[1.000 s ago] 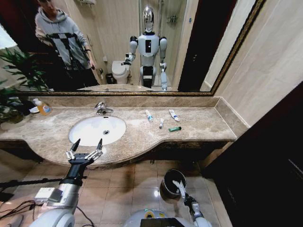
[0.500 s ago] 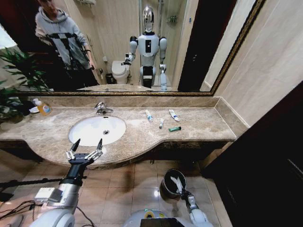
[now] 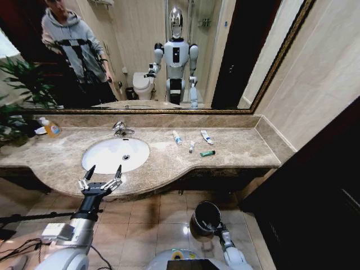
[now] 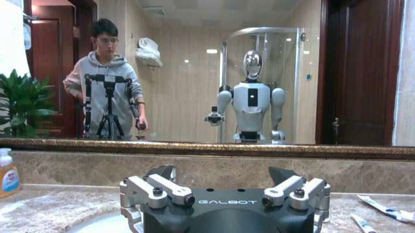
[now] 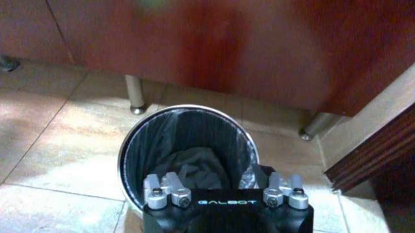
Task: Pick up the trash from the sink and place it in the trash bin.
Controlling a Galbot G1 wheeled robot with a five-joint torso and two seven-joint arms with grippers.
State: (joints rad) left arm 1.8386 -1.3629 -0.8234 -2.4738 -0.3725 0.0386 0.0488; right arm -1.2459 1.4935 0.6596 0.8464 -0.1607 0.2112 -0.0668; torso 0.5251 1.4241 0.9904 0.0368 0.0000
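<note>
A: Four bits of trash on the counter, head view: white tube, second white tube, small packet, green tube. All lie right of the sink, none in the basin.

B: Left gripper?

A: Hovers at the counter's front edge, just before the sink. Jaws apart, nothing between them. Right gripper is low, at the bin on the floor under the counter.

B: Left wrist view?

A: Left gripper faces the mirror, jaws spread. Pump bottle near the edge, a tube on the counter at the other side.

B: Right wrist view?

A: Right gripper directly over the bin, dark liner inside. Jaws look apart and nothing shows between them. Contents too dark to read.

B: Risks?

A: Judgement only. The trash sits well apart from the left gripper, so a reach from there could sweep the tubes or roll them off the counter. They are thin and lie flat; the jaws may scrape marble or pinch only an end. The bin is small and light-looking; a nudge from the right gripper could tip it.
</note>
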